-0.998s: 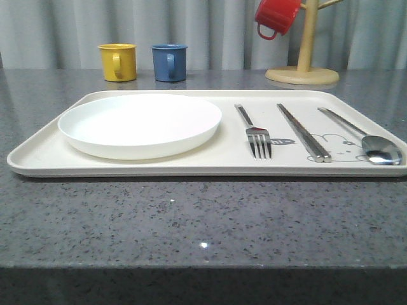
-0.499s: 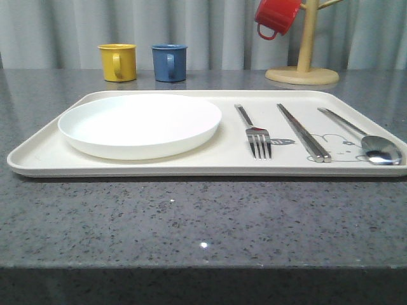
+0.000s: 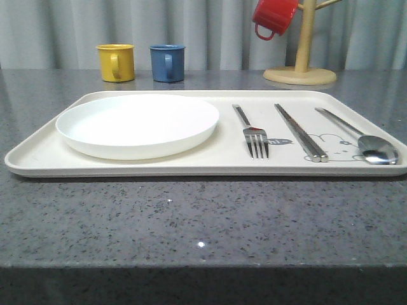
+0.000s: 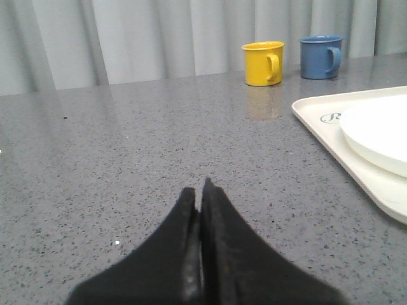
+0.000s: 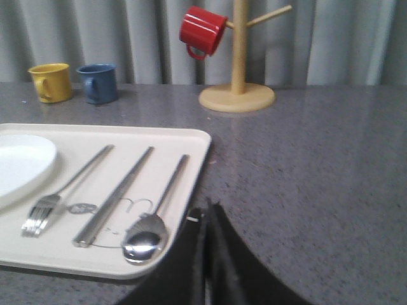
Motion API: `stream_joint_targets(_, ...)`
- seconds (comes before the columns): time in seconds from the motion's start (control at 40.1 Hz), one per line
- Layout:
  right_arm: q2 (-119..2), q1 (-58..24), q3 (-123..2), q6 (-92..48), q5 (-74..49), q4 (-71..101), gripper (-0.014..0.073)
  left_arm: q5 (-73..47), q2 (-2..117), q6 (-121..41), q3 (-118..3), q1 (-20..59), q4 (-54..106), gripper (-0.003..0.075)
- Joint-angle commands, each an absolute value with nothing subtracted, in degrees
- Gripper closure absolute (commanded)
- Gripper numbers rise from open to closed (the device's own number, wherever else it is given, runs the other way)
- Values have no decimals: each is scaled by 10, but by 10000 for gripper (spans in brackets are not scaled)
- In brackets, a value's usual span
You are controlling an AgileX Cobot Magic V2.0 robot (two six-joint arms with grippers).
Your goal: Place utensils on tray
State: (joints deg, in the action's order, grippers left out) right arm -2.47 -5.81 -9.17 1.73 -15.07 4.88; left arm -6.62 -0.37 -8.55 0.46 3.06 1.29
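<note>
The utensils are lying on the tray [image 3: 159, 166] side by side — fork [image 3: 252, 133], chopsticks [image 3: 299, 131] and spoon [image 3: 364, 142], none touching another. A white plate [image 3: 137, 124] is sitting on the tray's other half. In the right wrist view the right hand [image 5: 207, 213] is hovering over the grey desk [image 5: 318, 159] with its fingers pressed together, just beside the tray's near corner; the spoon [image 5: 152, 222] is the utensil lying closest to it. The left hand [image 4: 198, 194], fingers likewise pressed together and gripping nothing, is resting low over bare desk, with the tray's rim [image 4: 331, 143] off to one side. A yellow mug [image 3: 116, 62] and blue mug [image 3: 167, 62] are standing beyond the tray — a red mug [image 3: 273, 16] is hanging on a wooden stand [image 3: 301, 60].
</note>
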Motion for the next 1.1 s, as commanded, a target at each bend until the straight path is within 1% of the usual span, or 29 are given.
stream_joint_targets(0.0,-18,-23,-62,13,-79,55,624,-16,-16,-82,4,30,19,738)
stream_joint_targets(0.075,-3,2,-22,13,-79,55,624,-16,-16,-82,4,30,19,738)
stream_joint_targets(0.175,15,15,18,13,-73,56,624,-16,-16,-82,4,30,19,738)
stream_joint_targets(0.274,16,16,15,13,-103,56,624,-16,-16,-82,4,30,19,738)
stream_joint_targets(1.073,16,16,15,13,-104,56,624,-17,-16,-82,4,30,19,738)
